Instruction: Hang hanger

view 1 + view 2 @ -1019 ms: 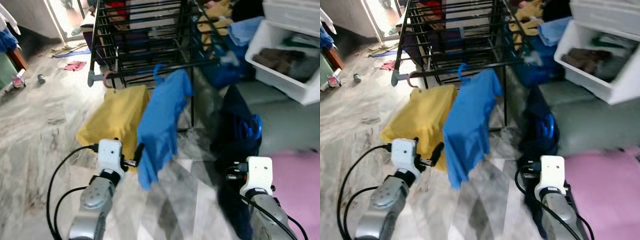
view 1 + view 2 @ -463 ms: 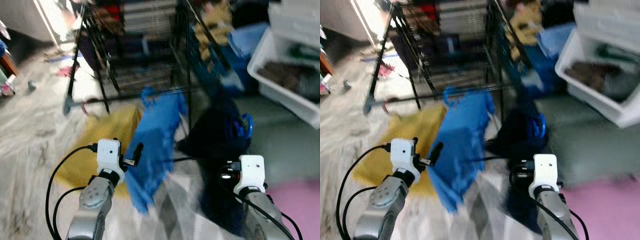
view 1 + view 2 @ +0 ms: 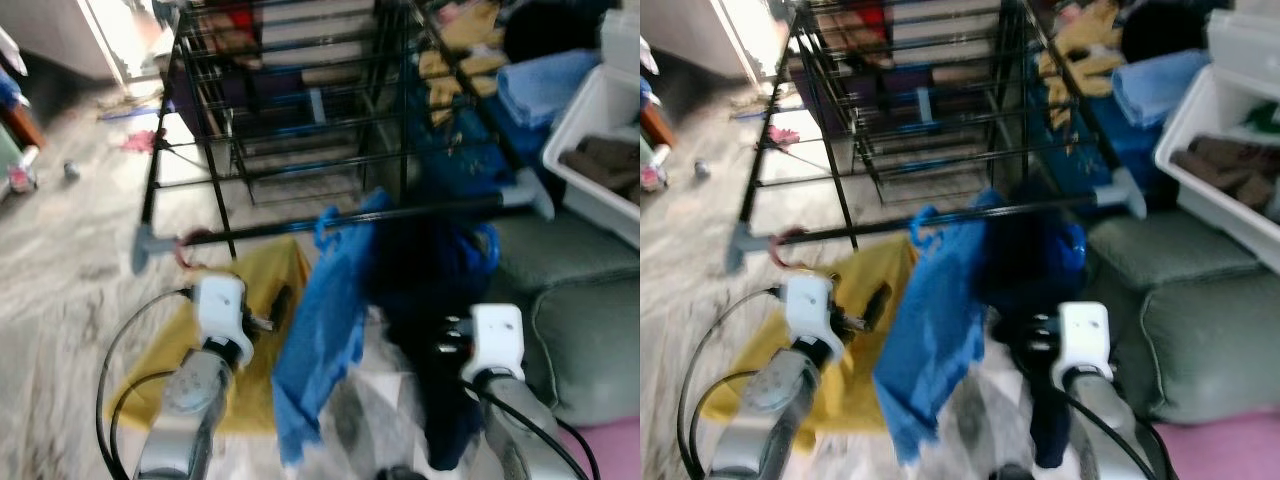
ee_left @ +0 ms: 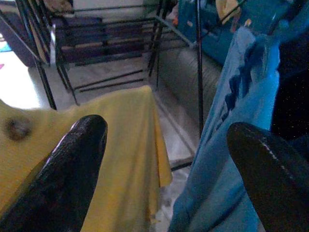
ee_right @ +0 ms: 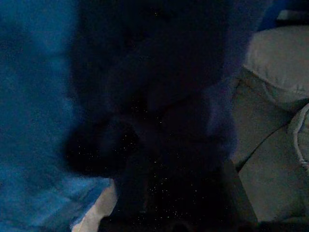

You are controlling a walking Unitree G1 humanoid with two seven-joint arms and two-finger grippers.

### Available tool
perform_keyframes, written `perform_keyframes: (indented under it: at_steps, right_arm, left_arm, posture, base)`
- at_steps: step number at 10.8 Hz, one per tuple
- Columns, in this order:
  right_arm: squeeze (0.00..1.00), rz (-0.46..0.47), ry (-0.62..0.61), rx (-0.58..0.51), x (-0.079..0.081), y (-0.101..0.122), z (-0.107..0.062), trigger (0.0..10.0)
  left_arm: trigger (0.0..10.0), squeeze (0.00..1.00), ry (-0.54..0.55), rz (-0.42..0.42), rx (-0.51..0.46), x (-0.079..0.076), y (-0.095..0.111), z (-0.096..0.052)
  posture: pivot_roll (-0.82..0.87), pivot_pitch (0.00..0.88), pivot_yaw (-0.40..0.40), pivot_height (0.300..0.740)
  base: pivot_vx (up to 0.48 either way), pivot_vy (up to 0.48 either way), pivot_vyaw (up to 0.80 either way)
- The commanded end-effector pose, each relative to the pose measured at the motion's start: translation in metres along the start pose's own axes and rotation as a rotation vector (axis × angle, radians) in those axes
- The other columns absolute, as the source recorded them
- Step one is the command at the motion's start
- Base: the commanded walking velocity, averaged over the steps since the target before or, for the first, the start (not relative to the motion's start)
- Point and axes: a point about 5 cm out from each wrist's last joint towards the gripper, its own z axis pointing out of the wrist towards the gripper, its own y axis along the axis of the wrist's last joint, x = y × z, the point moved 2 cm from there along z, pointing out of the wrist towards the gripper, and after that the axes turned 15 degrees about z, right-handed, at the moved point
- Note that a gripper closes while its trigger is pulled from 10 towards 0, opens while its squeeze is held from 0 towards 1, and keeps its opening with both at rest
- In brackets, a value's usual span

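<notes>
A black drying rack (image 3: 300,120) stands ahead, its front bar (image 3: 270,228) running across. A light blue shirt (image 3: 325,320) hangs from that bar by a blue hanger hook (image 3: 325,222). Right beside it is a dark navy garment (image 3: 430,290) on a blue hanger (image 3: 487,245), its top level with the bar. My right gripper (image 3: 445,340) is buried in this dark cloth, which also darkens the right wrist view. My left gripper (image 4: 164,145) is open and empty, pointing between a yellow garment (image 4: 120,145) and the blue shirt (image 4: 231,145).
The yellow garment (image 3: 250,340) hangs low at the left under a pinkish hook (image 3: 190,240). A white bin (image 3: 600,150) of clothes and grey cushions (image 3: 580,330) lie on the right. Piled laundry (image 3: 540,85) sits behind the rack. Marble floor (image 3: 70,270) spreads to the left.
The camera has come closer to the rack. The navy garment has moved level with my right arm, close against the blue shirt. The left arm has shifted slightly.
</notes>
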Motion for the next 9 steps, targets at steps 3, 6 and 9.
perform_keyframes:
  at_steps: [3,6,9]
  right_arm:
    - [0.00,0.019,0.026,-0.020,0.010,0.004,0.000,10.0]
    - [0.00,0.041,-0.008,-0.025,0.006,0.006,0.003,10.0]
    - [0.00,0.056,-0.021,-0.025,0.002,0.016,0.011,10.0]
  left_arm:
    - [10.0,0.00,0.022,0.009,0.022,0.009,-0.005,-0.002]
    - [10.0,0.00,0.000,-0.009,0.008,0.005,-0.001,-0.001]
    - [10.0,0.00,-0.004,-0.008,0.007,0.006,-0.001,-0.001]
  posture:
    - [-0.09,0.068,0.056,0.740]
    - [-0.09,0.066,0.061,0.740]
    - [-0.08,0.066,0.067,0.740]
  base:
    - [0.000,0.000,0.00]
    - [0.000,0.000,0.00]
    - [0.000,0.000,0.00]
